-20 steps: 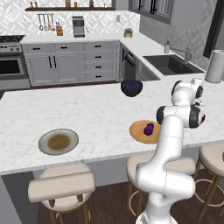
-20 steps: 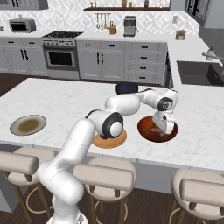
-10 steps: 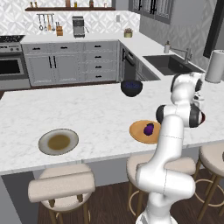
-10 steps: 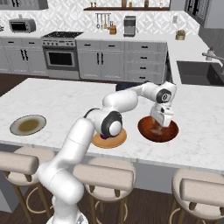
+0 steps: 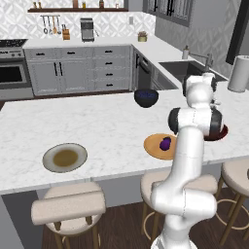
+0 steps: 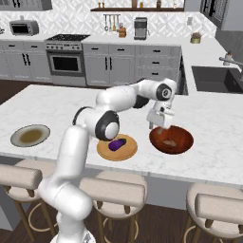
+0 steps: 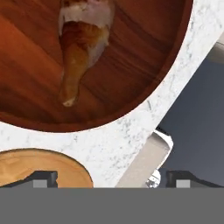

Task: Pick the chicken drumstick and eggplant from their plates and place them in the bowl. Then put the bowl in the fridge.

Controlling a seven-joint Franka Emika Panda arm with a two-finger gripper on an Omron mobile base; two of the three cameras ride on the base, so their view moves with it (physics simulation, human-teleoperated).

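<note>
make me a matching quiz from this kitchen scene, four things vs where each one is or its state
Things:
1. drumstick
2. eggplant
3. grey plate
4. gripper

Places or states:
A. on the orange plate
B. open, above the red bowl's rim
C. lying inside the red bowl
D. bare of food, at the counter's far left

Pairs: 1-C, 2-A, 3-D, 4-B
</note>
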